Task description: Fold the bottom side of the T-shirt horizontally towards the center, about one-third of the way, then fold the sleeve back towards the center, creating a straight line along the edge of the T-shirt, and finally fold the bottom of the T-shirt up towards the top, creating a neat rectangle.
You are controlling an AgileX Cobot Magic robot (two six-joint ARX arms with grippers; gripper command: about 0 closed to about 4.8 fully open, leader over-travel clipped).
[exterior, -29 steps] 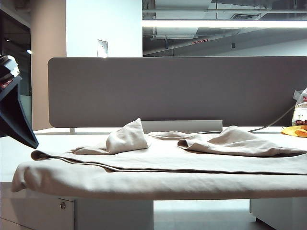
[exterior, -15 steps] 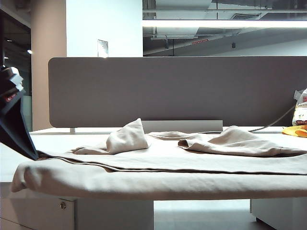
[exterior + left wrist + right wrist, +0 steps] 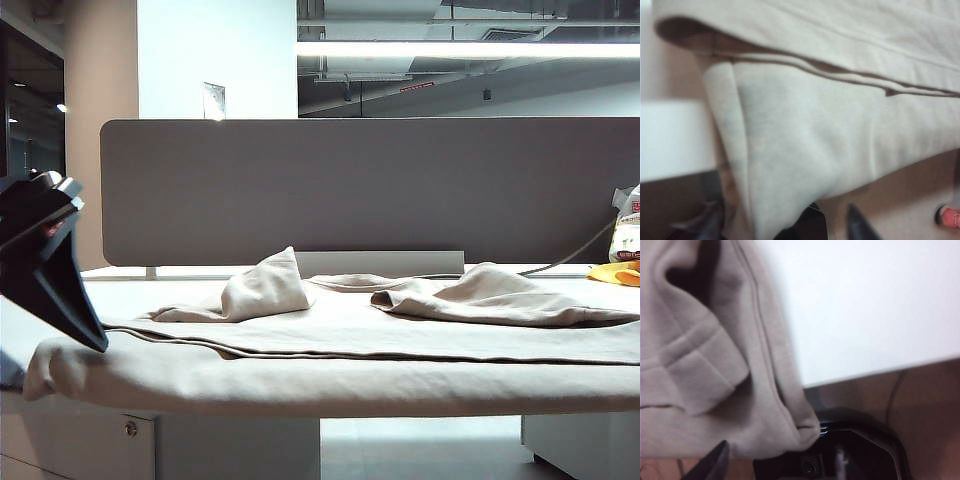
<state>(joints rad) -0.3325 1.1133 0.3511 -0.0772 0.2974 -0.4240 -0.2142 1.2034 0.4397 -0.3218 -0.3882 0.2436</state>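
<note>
The large beige soft-cloth T-shirt (image 3: 380,340) spans the white flat surface (image 3: 180,290), overhanging its front edge; left pincer (image 3: 60,290) at its left corner.

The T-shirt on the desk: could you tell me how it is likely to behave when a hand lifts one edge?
The T-shirt looks floppy: it drapes over the desk edge and bunches in soft peaks. A lifted edge would probably sag and drag the rest. The thick-looking seams suggest fairly heavy cloth. The left hand is beside its corner.
</note>
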